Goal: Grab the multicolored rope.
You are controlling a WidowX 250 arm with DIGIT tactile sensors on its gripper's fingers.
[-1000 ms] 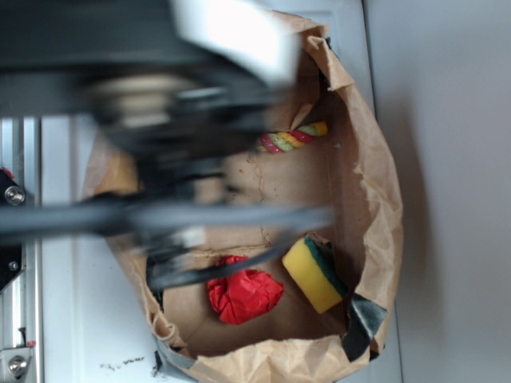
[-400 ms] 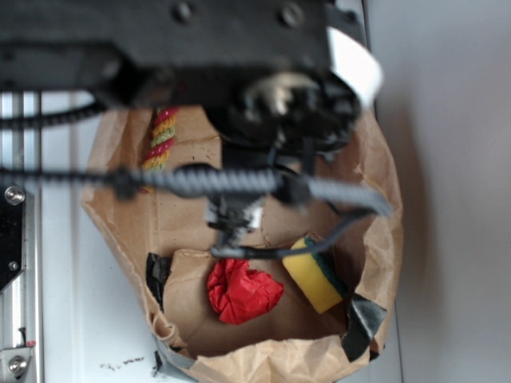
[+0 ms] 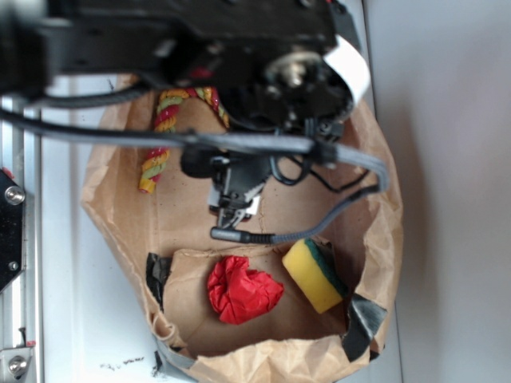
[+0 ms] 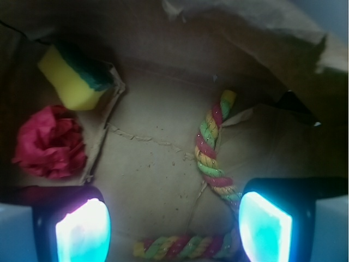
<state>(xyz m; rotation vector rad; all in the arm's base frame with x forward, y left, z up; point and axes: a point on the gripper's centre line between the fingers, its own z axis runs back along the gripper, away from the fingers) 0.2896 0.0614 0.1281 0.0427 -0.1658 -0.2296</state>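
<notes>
A pale grey tabletop [image 3: 447,191] is carrying a brown paper bag [image 3: 382,199] rolled down into a shallow basin, its creased floor lying bare between the contents. A metal rail with bolts [image 3: 16,239] is running along one edge of the surface. The black robot arm [image 3: 200,40] is hanging over the far half of the bag, with a grey braided cable [image 3: 239,144] crossing beneath it. The claw [image 4: 174,229] is standing released, its two pads [image 4: 82,232] glowing pale blue well apart from each other, with nothing in view between them but paper and a stretch of rope. The multicolored rope [image 4: 210,150] is lying on the bag floor in a bend: one stretch is running just beside the right-hand pad in the wrist view, and another stretch is lying crosswise low in that view, between the pads. From the exterior view the rope [image 3: 160,148] is showing at the far corner of the bag, partly hidden under the arm. A crumpled red paper ball [image 3: 242,291] is sitting near a yellow sponge with a green face [image 3: 314,275], both on the near side, well apart from the rope. Black tape [image 3: 363,319] is patching the bag's rim.
</notes>
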